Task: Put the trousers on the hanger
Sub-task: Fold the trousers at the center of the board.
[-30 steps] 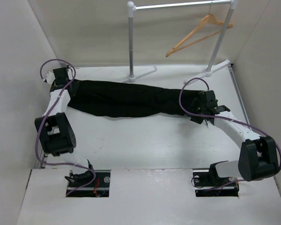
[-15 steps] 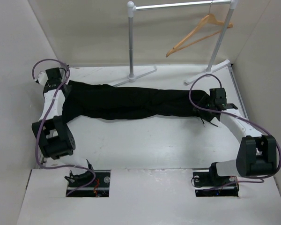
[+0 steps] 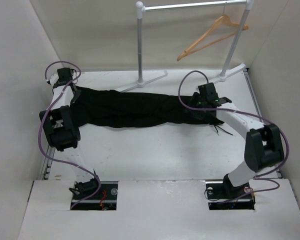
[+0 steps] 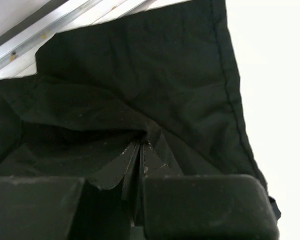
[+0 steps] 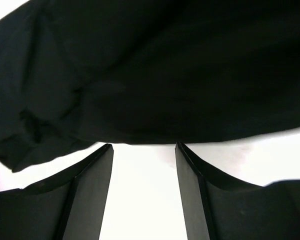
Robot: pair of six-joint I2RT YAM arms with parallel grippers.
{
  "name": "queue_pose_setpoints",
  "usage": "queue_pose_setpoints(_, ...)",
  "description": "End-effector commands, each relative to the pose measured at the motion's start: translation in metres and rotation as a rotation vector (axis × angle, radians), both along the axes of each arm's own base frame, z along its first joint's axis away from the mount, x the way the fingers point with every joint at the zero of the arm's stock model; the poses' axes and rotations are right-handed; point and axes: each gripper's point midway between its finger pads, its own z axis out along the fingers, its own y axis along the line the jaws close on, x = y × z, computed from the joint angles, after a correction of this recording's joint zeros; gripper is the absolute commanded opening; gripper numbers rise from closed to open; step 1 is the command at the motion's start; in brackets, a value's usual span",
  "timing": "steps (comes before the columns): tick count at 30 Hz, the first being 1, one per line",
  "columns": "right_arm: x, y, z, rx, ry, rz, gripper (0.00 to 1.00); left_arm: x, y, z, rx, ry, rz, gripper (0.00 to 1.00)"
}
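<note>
Trousers [image 3: 135,107]: plain black soft fabric, stretched lengthwise across table, left to right, creased. Hanger [image 3: 202,36]: light tan wood, triangular, hanging tilted from rail, back right, well apart from trousers.

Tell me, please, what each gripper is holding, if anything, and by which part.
The left gripper is shut on the trousers, pinching a bunched fold at their left end. The right gripper is open and holds nothing.
</note>
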Motion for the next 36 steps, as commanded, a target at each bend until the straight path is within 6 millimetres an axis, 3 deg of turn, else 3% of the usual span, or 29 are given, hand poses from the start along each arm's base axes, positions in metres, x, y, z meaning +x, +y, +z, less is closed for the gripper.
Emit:
queue_pose_setpoints(1,0.022,0.026,0.008,0.016,-0.017,0.029,0.56,0.023,0.002,0.035,0.035,-0.095,0.012,0.02)
queue_pose_setpoints(4,0.031,0.031,-0.011,-0.006,0.031,0.019,0.48,0.029,0.000,0.034,0.030,-0.100,0.012,0.02)
queue_pose_setpoints(12,0.037,0.020,-0.037,-0.117,0.117,0.018,0.47,0.049,0.003,0.041,0.028,-0.144,0.025,0.01)
queue_pose_setpoints(14,0.035,0.022,-0.040,-0.139,0.132,0.056,0.36,0.056,0.006,0.042,0.034,-0.153,0.031,0.01)
queue_pose_setpoints(18,0.028,0.026,-0.039,-0.178,0.135,0.081,0.07,0.063,0.011,0.036,0.031,-0.152,0.045,0.01)
queue_pose_setpoints(21,0.027,0.019,-0.027,-0.203,0.096,0.070,0.00,0.063,0.014,0.036,0.026,-0.158,0.059,0.01)
queue_pose_setpoints(29,-0.003,0.001,0.012,-0.237,0.029,0.123,0.02,0.069,0.020,0.051,0.036,-0.186,0.064,0.01)
queue_pose_setpoints(32,-0.007,0.000,0.010,-0.252,0.028,0.150,0.39,0.070,0.018,0.048,0.036,-0.179,0.059,0.01)
queue_pose_setpoints(36,-0.004,0.008,-0.005,-0.274,0.063,0.180,0.55,0.070,0.010,0.039,0.028,-0.165,0.048,0.01)
